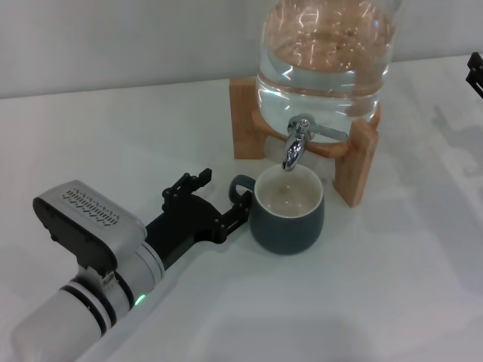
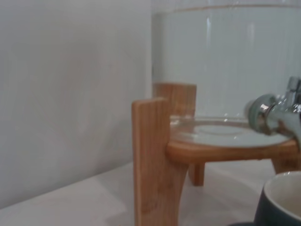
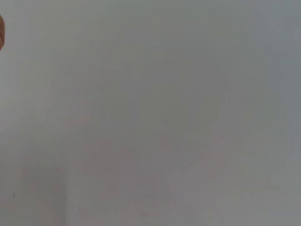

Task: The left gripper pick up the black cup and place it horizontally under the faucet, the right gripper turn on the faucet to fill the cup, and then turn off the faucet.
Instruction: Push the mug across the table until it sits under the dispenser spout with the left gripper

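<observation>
As seen from the head view, the black cup is stood upright on the table directly beneath the faucet; nothing is seen inside it. It is judged rigid, smooth, breakable, best taken by handle or rim. The left gripper is parted around the handle, left of the cup; contact cannot be told. The glass jar is largely filled with water. The right gripper is parked far right.

In the left wrist view, the wooden stand, jar and cup rim are recorded.

In the right wrist view, only blank surface is recorded.
</observation>
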`<state>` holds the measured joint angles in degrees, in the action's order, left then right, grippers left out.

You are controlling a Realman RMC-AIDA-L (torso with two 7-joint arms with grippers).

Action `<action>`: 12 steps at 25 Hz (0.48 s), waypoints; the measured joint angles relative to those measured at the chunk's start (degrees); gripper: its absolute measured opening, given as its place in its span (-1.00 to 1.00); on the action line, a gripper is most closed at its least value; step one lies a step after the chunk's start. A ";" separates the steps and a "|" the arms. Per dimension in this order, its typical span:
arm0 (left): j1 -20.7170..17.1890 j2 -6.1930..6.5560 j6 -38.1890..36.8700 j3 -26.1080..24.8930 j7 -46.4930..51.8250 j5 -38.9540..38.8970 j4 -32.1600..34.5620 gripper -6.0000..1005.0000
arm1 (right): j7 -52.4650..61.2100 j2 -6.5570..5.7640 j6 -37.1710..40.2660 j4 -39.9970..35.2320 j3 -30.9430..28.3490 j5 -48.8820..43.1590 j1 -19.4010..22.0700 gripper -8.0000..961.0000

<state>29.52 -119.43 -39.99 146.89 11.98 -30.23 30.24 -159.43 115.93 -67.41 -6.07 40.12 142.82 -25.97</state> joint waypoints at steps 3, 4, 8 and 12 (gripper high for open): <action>-0.84 0.05 -1.35 -0.10 -0.02 0.57 0.46 0.55 | 0.00 -0.01 -0.01 0.00 0.10 0.00 0.30 0.75; -1.15 0.06 -1.80 -0.19 -0.02 0.94 0.49 0.55 | 0.00 0.00 -0.01 0.00 0.12 0.00 0.37 0.75; -1.85 0.08 -2.43 -0.24 -0.04 1.47 0.65 0.55 | 0.00 -0.01 -0.10 0.00 0.14 0.00 0.51 0.75; -3.25 0.08 -3.85 -0.75 -0.06 1.60 0.65 0.55 | 0.00 -0.01 -0.19 0.03 0.14 0.00 0.62 0.75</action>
<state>26.27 -119.35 -43.85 146.14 11.91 -28.63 30.90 -159.43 115.92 -67.61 -6.04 40.26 142.82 -25.35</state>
